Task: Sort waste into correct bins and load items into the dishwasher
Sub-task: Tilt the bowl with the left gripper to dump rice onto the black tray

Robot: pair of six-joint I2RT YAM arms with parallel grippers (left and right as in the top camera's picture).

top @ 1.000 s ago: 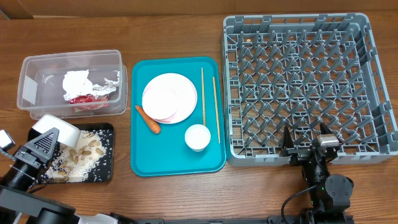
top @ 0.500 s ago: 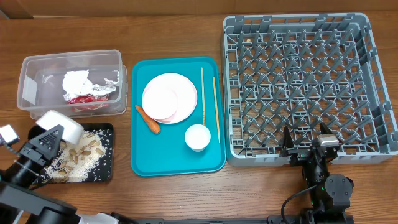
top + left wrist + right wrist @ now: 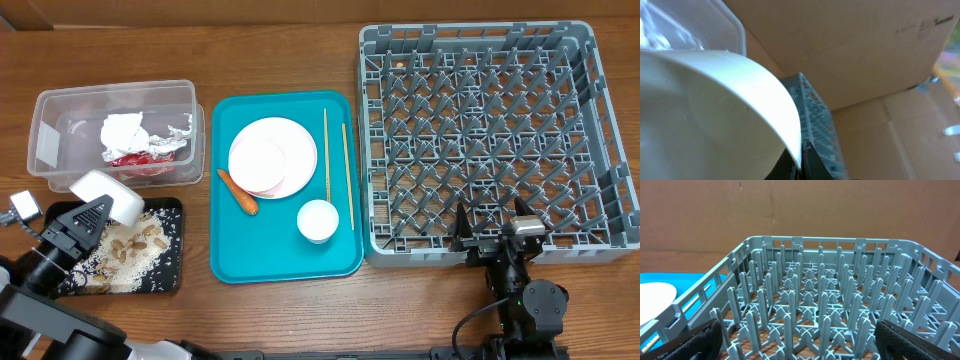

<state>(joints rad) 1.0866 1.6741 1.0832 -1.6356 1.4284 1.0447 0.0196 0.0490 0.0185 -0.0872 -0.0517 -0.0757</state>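
My left gripper [image 3: 82, 218] is shut on the rim of a whitish bowl [image 3: 108, 194], tilted over the black tray [image 3: 172, 208], which holds rice and peanut scraps [image 3: 128, 252]. The bowl fills the lower left of the left wrist view [image 3: 710, 110], pinched between my fingers [image 3: 802, 157]. The clear tub [image 3: 60, 105] holds the white napkin [image 3: 124, 129] and the red-and-silver wrapper [image 3: 150, 155]. The carrot [image 3: 238, 192], pink plate [image 3: 272, 157] and white cup [image 3: 318, 220] lie on the teal tray [image 3: 230, 262]. My right gripper [image 3: 494, 226] is open at the near edge of the grey rack [image 3: 480, 130], which also shows in the right wrist view [image 3: 810, 300].
Two thin wooden sticks [image 3: 326, 150] lie on the teal tray right of the plate. Brown cardboard walls [image 3: 800, 210] stand behind the table.
My left gripper has moved right a little with the bowl over the black tray. The right arm has not moved.
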